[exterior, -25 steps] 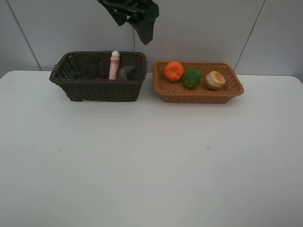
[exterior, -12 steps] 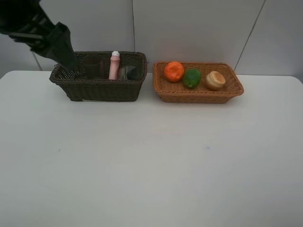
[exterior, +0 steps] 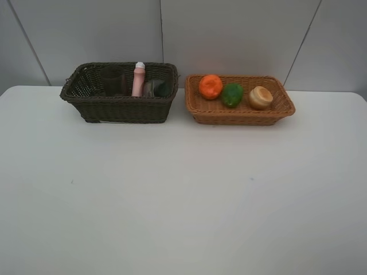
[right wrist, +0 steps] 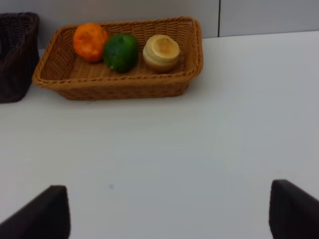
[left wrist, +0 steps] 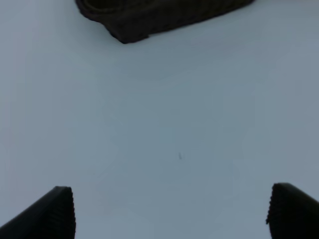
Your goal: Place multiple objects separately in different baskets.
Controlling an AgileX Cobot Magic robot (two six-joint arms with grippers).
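From the high camera, a dark brown basket [exterior: 118, 93] held a pink bottle [exterior: 138, 79], a purple cup [exterior: 113, 81] and a dark green bottle [exterior: 156, 87]. Beside it, a tan basket [exterior: 239, 99] held an orange [exterior: 210, 86], a lime [exterior: 232, 94] and a round bread bun.

The left wrist camera showed the left gripper [left wrist: 169, 211] spread wide, empty, above the table [left wrist: 179, 129].

The right wrist camera showed the right gripper [right wrist: 169, 211] likewise released, holding nothing.
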